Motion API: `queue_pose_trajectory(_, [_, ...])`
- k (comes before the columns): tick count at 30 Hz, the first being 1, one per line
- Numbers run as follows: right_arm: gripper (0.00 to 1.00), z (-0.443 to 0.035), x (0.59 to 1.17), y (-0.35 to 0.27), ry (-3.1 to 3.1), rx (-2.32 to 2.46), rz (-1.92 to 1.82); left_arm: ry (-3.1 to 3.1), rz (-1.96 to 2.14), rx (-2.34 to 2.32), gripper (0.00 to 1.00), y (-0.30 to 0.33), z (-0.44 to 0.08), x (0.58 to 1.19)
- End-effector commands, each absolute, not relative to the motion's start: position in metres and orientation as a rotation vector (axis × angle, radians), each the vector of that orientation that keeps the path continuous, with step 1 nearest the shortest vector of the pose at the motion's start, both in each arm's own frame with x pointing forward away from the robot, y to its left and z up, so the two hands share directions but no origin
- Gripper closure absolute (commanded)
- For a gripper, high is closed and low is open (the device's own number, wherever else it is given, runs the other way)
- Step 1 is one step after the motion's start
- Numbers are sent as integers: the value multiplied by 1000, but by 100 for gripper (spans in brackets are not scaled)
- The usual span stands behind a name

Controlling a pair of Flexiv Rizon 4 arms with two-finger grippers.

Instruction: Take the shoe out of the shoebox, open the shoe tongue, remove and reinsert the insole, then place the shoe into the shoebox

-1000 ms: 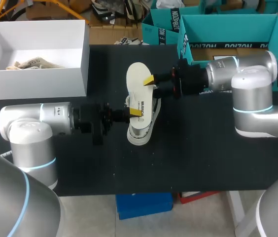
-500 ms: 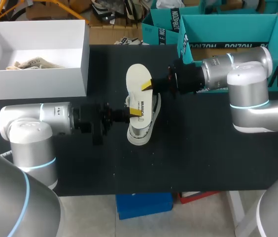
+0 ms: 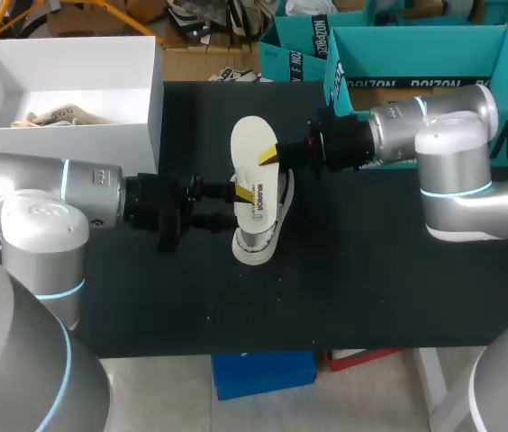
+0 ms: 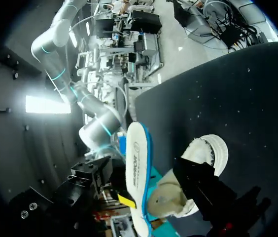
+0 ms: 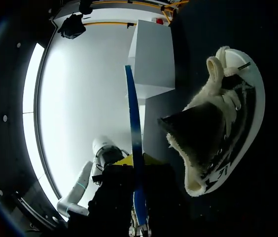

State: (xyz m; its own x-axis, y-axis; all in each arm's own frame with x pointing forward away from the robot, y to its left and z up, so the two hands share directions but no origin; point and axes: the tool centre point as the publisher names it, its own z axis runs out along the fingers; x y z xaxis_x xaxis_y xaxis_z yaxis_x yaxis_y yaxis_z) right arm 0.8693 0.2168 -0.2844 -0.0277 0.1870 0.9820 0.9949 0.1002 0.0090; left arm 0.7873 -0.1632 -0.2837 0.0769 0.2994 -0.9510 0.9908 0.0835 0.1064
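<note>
Logged left gripper (image 3: 231, 206) backed off leftward, fingers spread, still astride insole's edge. Found right gripper (image 3: 269, 155) clamped on insole, frame centre, above shoe (image 3: 256, 245). Judged removal done; reinsertion next.

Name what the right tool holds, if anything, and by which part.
The insole, gripped by the right tool at one long side edge, toward its broader end.
</note>
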Motion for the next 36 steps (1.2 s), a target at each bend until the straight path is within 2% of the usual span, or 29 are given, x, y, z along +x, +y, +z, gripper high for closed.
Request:
queue_pose_trajectory(1, [100,-285,870,218,-1406,-1262,-1054,1693,-677,1680,0,-151,-267,782])
queue_pose_trajectory(6, [100,-285,870,218,-1406,-1262,-1054,1781,-420,1877,0,-153,-256,784])
queue_pose_trajectory(9, [100,-285,870,218,-1406,-1262,-1054,1822,-108,1979,0,-158,-245,789])
queue_pose_trajectory(27, [100,-285,870,218,-1406,-1262,-1054,1822,-108,1979,0,-158,-245,789])
queue_pose_trajectory(36, [100,-285,870,218,-1406,-1262,-1054,1955,-12,2047,0,-181,-230,810])
